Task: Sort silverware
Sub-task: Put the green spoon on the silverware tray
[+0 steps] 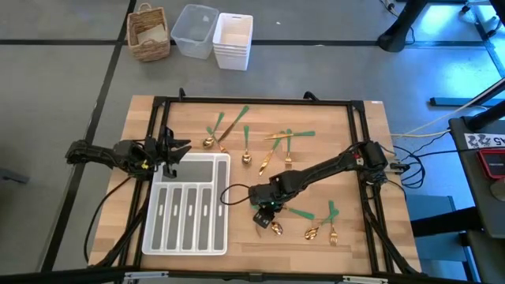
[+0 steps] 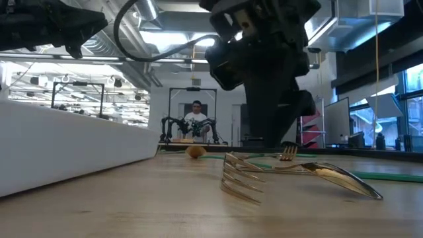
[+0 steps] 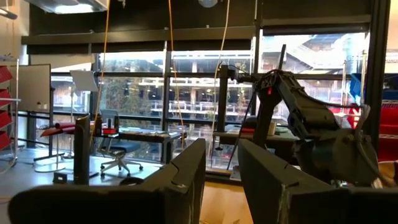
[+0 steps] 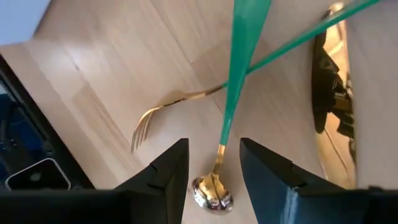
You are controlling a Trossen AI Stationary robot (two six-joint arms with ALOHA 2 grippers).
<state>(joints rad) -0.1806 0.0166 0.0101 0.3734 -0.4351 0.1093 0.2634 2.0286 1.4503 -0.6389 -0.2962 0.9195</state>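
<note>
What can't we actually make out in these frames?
- High view: the right gripper hides part of the spoon below it. The right wrist view shows it between the open fingers, though whether they touch it is unclear.
- Low view: the tray wall hides its inside.
- Left wrist view: the left gripper faces the room, no silverware visible.

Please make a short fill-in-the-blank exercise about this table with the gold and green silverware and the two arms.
1. The white compartmented tray lies nearest the ____ gripper.
2. The open right gripper hovers over a small gold spoon with a slim green ____.
3. None of the tray's slots holds any ____ yet.
4. The tabletop is made of light ____.

Missing words: left; handle; silverware; wood
</note>
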